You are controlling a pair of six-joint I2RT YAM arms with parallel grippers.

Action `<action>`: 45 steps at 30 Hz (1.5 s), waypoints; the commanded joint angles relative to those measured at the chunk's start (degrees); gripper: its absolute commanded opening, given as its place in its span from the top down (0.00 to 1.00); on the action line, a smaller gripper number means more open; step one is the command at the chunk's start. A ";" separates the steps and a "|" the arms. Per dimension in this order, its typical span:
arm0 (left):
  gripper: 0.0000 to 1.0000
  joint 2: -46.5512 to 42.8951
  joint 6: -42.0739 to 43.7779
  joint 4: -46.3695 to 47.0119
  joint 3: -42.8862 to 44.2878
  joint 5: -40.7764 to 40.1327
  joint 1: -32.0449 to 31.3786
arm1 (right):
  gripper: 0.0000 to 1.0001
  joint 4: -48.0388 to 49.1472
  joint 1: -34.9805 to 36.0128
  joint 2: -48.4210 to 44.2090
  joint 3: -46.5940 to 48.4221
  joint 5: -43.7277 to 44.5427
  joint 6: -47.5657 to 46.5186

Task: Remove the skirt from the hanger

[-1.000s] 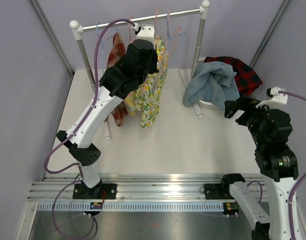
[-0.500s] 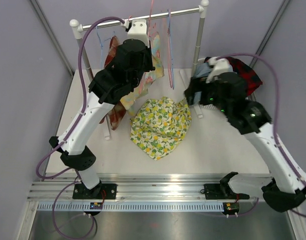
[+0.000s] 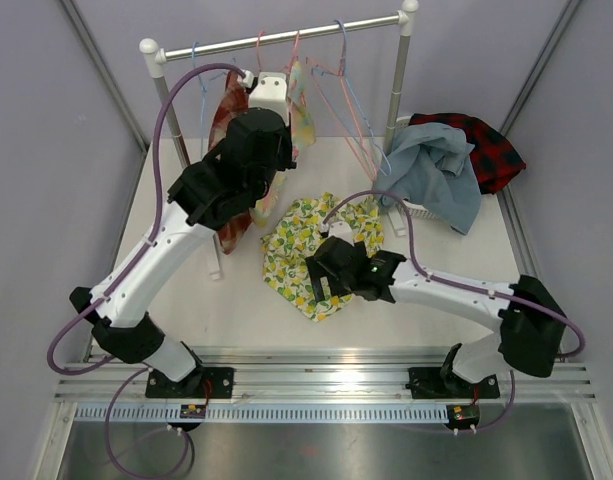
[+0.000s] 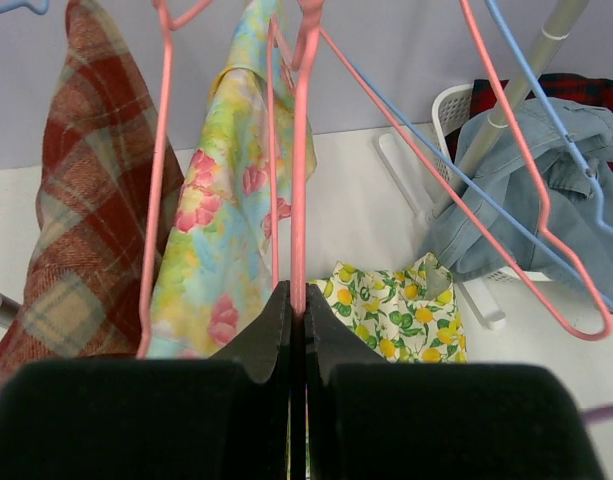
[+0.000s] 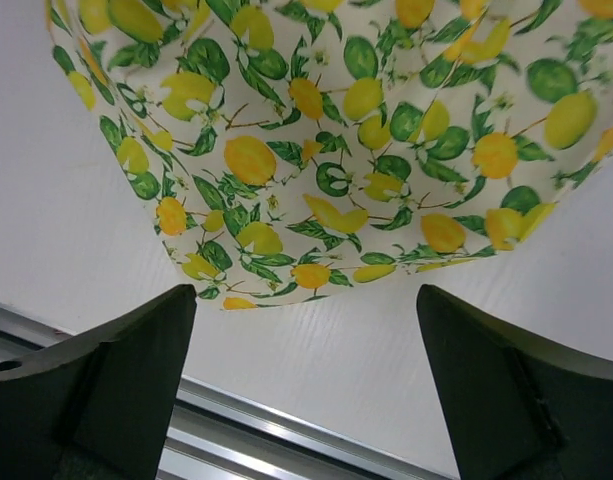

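The skirt (image 3: 286, 250) is off the rail (image 3: 286, 36) and lies in a soft, rumpled heap on the smooth white counter (image 3: 236, 310). It is thin white cotton printed with yellow lemons and green leaves, and its hem curves in a loose arc in the right wrist view.

The right hand (image 5: 304, 300) hangs just above that hem with its two broad, dark fingers (image 5: 116, 380) spread as wide as they go and nothing between them. It seems clear of the cloth, though from above the arm hides the gap.

Up at the rail, the left hand (image 4: 297, 295) is pinched tight on the thin pink wire hanger (image 4: 302, 180), its wedge-shaped black pads meeting on the wire.

To its left hang a coarse red-and-tan plaid garment (image 4: 76, 200) and a silky pastel floral one (image 4: 226, 220). More bare pink and blue wire hangers slant off to the right.

Beyond them, faded blue denim (image 4: 526, 170) and a red-and-black check cloth (image 4: 586, 90) spill over a white lattice basket (image 4: 456, 105).
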 commanded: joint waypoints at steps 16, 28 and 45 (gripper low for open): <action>1.00 -9.82 0.29 6.64 -7.57 1.10 0.07 | 0.01 19.30 0.54 24.44 3.73 -0.70 4.16; 1.00 -13.42 -0.85 4.44 -9.68 0.92 0.07 | 1.00 13.53 4.31 14.81 -3.91 3.94 8.28; 1.00 -7.38 0.28 4.62 -3.63 4.18 -1.42 | 1.00 -18.44 7.49 -21.25 33.25 51.58 -20.01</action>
